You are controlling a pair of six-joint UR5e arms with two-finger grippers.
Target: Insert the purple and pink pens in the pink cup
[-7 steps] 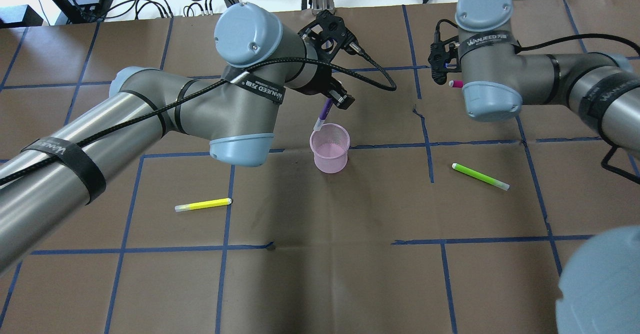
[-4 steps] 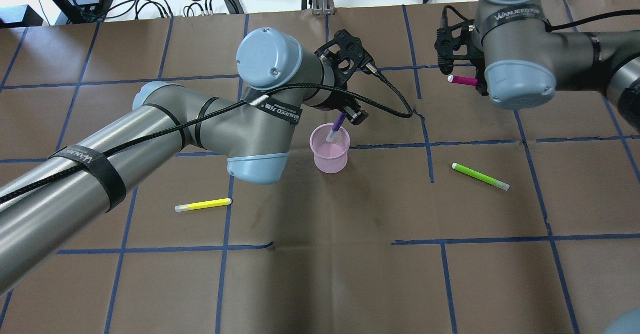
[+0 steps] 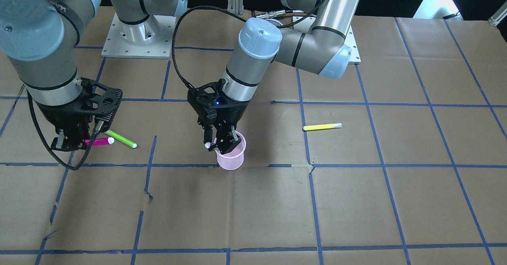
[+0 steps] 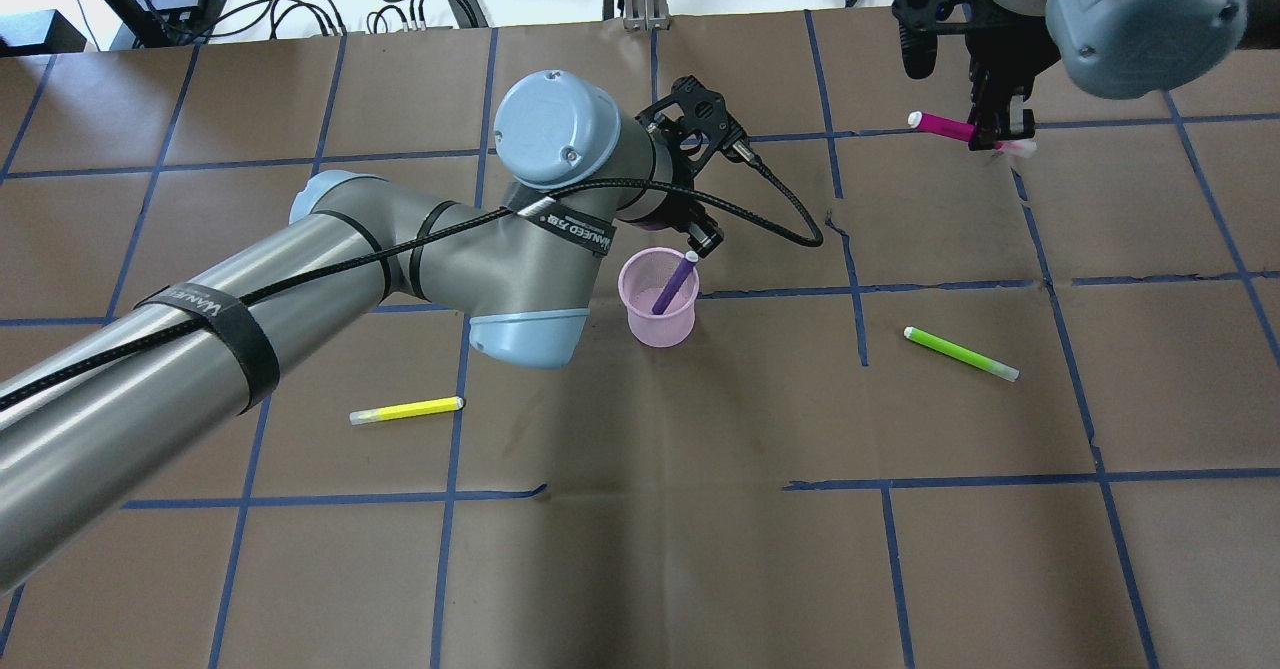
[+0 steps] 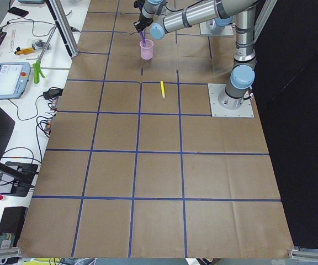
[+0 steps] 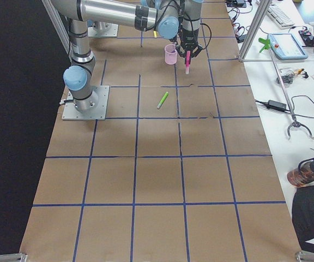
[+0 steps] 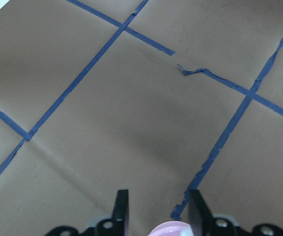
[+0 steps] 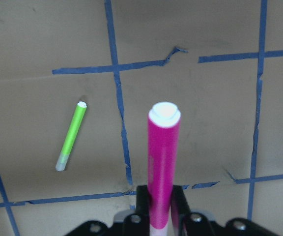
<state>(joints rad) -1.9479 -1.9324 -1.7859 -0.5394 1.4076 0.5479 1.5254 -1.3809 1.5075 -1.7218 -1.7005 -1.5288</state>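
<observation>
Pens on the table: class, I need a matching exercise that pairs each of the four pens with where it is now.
1. purple pen
2. pink pen
3. green pen
4. yellow pen

A. lying on the table, robot's left side
B. leaning tilted inside the pink cup
C. held by the right gripper
D. lying on the table, robot's right side

Pairs: 1-B, 2-C, 3-D, 4-A

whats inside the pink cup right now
Only the purple pen shows inside the pink cup, leaning with its top end above the rim. The cup's near wall hides part of its floor.
</observation>
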